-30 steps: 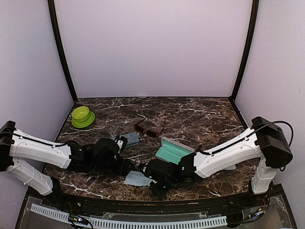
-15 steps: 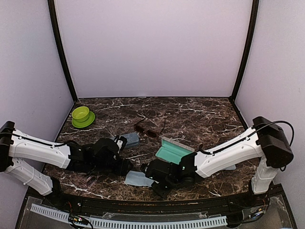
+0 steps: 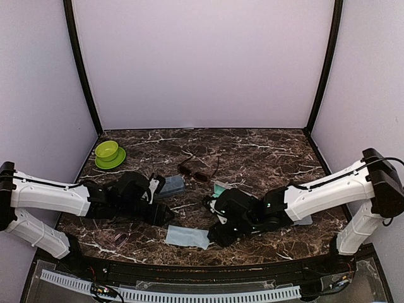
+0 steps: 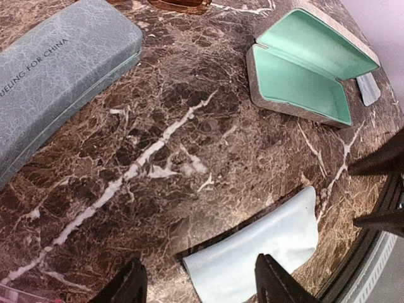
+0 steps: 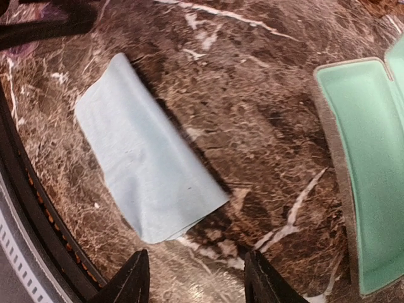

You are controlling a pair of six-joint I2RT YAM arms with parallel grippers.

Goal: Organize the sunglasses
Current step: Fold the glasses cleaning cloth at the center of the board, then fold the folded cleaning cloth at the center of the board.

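Hovering with its fingers apart and nothing between them, the right gripper (image 5: 196, 274) hung over a light-blue cloth (image 5: 146, 169) that lay flat on the marble table (image 3: 265, 148), just left of the open case (image 5: 369, 170) and nearer the front edge. The left gripper (image 4: 202, 279) was also spread and empty, low over bare marble to the left of the open case, with the same cloth just past its fingertips.

The brown-lensed sunglasses (image 3: 194, 172) sat on the marble behind the open case and to its left, well apart from both arms. The purple-tinted pair (image 3: 120, 238) showed only faintly, far left of the open case near the front edge.

By my reading the task had barely started. The open case's mint lining was empty, the closed case (image 4: 57, 69) to its left was shut, and neither pair was held or stowed. Both pairs remained to be put away.

Only one bit of writing was legible: dark print on the closed case's lid ending in "UELING FOR CHINA", with its start cut off by the frame edge.
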